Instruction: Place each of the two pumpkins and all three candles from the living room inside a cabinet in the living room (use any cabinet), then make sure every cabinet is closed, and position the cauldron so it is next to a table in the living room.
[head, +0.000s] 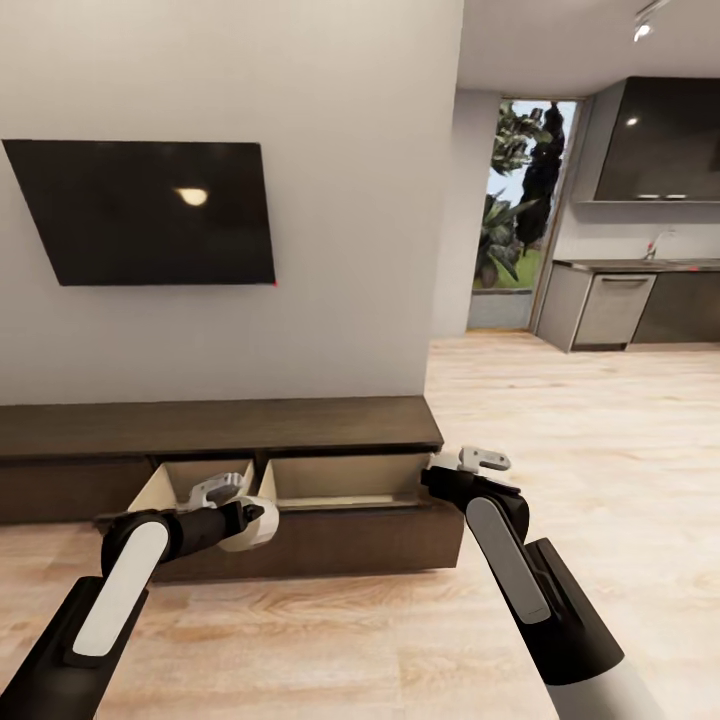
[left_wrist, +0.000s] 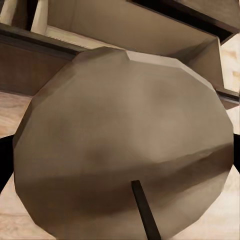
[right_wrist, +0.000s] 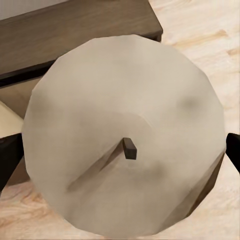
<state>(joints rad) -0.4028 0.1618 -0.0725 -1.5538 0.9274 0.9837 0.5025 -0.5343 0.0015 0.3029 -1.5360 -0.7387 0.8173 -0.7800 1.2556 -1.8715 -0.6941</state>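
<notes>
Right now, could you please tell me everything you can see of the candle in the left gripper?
The candle is a short, stubby, faceted cylinder, beige-grey and matte like wax, with a small dark wick on its flat end, which faces the left wrist camera. The left gripper is shut on it, holding it off the floor, just in front of the open cabinet drawers with pale beige interiors. Only the gripper seems to touch it.
</notes>
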